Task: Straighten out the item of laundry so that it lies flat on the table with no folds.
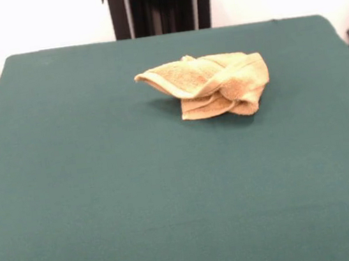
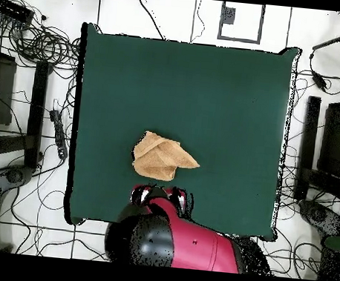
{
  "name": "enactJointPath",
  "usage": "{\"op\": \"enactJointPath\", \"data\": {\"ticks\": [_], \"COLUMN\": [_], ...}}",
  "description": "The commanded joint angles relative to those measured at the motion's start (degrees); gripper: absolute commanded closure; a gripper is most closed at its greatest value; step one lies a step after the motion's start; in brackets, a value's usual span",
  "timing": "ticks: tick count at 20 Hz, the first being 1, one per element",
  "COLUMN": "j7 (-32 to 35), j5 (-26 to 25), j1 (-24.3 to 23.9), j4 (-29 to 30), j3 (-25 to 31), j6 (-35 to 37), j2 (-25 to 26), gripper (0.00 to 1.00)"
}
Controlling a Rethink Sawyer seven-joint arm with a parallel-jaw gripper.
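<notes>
Near tabletop (image 1: 74, 201) far side, hand towel (image 1: 210, 86) lies bunched; claw (image 2: 161, 197) state unclear; you risk pinching several layers.

Pedestal (image 1: 159, 5): black upright column in front view, vertical grooves, pale grey strips down both sides, small dark lugs at outer edges.

Arm (image 2: 193, 245): glossy crimson-red shell in overhead view, rounded and bulky, broad smooth top surface. Black domed joint cap (image 2: 144, 241) beside it, shiny, pale highlight on top. Wrist section (image 2: 160, 198): red with white patches and dark gaps. Gripper detail too small to tell.
</notes>
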Motion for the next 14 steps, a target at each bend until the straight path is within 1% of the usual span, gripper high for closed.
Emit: {"op": "enactJointPath", "data": {"ticks": [1,14], "j7": [1.83,3.17], "j5": [0.25,-1.08], "j1": [-0.41,-0.96], "j4": [6.6,6.87], "j3": [6.44,7.31], "j6": [-4.35,-10.04], "j2": [4.85,8.67], "gripper": [0.0,0.0]}}
